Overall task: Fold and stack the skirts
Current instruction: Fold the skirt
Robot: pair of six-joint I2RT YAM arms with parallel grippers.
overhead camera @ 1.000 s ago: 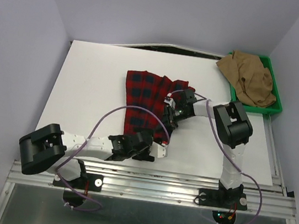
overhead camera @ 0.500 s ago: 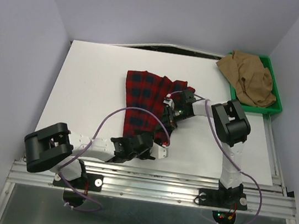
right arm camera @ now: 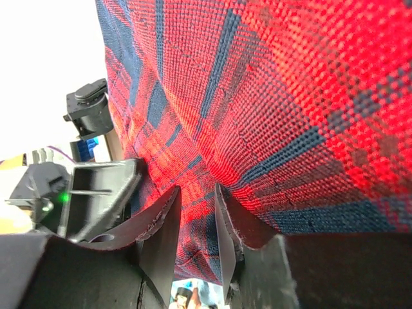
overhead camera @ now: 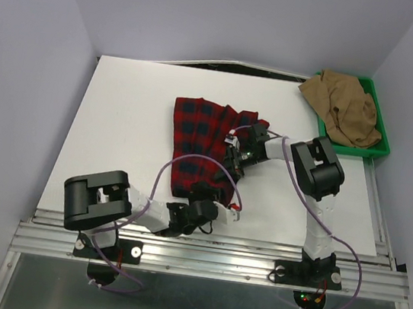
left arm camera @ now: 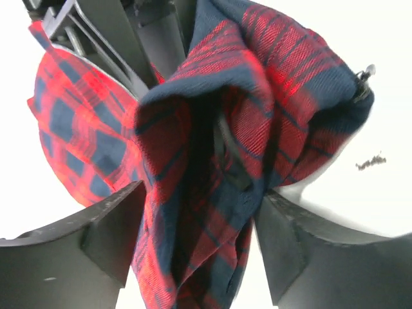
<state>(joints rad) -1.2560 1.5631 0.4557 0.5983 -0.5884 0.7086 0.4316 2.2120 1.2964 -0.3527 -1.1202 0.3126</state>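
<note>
Left end effector (left arm camera: 199, 248) is closing around, and right end effector (right arm camera: 196, 222) clamps, the red plaid skirt (overhead camera: 199, 126) on the table (overhead camera: 120, 112). We judge the first fold begun; next we must close the left on the skirt and let go with the right.

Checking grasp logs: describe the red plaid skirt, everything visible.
The red woven cloth skirt with dark navy checks lies partly spread on the white table, far part flat, pleated at its right edge. Its near end is bunched up between the left gripper's open jaws; the right gripper pinches a fold at its right side.
</note>
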